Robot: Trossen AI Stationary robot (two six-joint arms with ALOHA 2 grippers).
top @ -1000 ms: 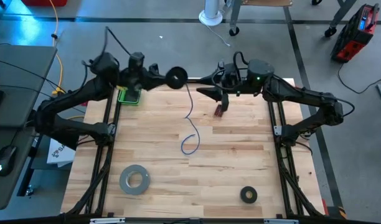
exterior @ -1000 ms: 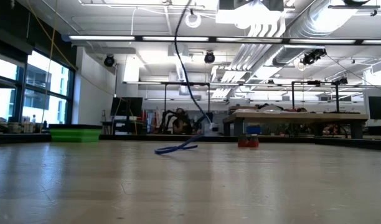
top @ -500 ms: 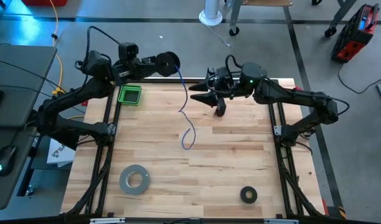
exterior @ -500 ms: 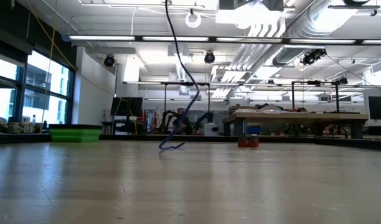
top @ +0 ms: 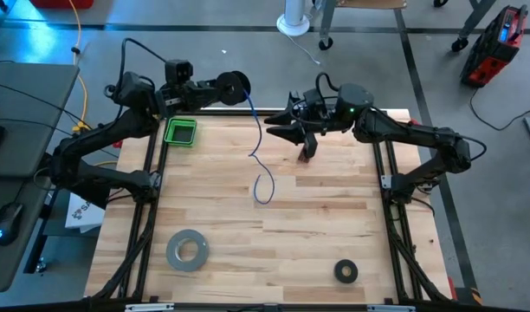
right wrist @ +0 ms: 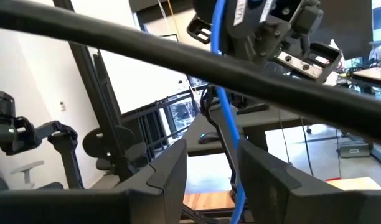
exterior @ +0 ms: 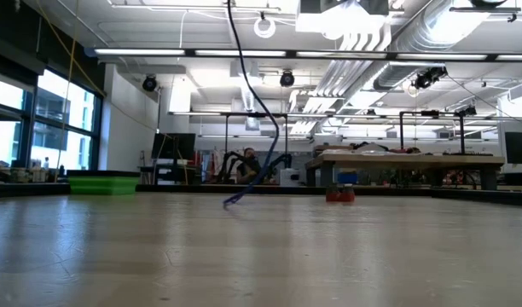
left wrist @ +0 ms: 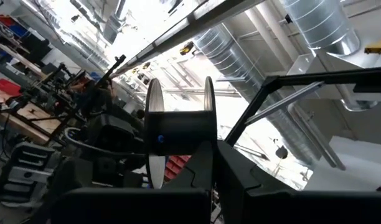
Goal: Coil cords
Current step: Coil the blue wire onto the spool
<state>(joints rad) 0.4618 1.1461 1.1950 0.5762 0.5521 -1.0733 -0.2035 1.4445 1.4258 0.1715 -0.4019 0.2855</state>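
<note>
Left gripper is up at the table's far edge, just past the green tray, fingers pinched on the black spool; left wrist view shows the spool side-on, flanges upright, clamped betw. the dark fingers. Spool sits off the table, above the far rail.

Blue cord drops from the spool, runs down over the wood table in a loose wave & ends in a small loop lying on the boards near centre. Low view: cord hangs from overhead, kinks, and its tail touches the tabletop.

Right gripper is just right of the cord near the far edge, pointing toward it, fingers part open w/ the cord just beyond their tips, not pinched; right wrist view has the cord passing beyond the gap, both fingers apart from it.

Nearer the front: grey tape roll front-left, small black ring front-right, both flat on the table, well apart from the cord.
</note>
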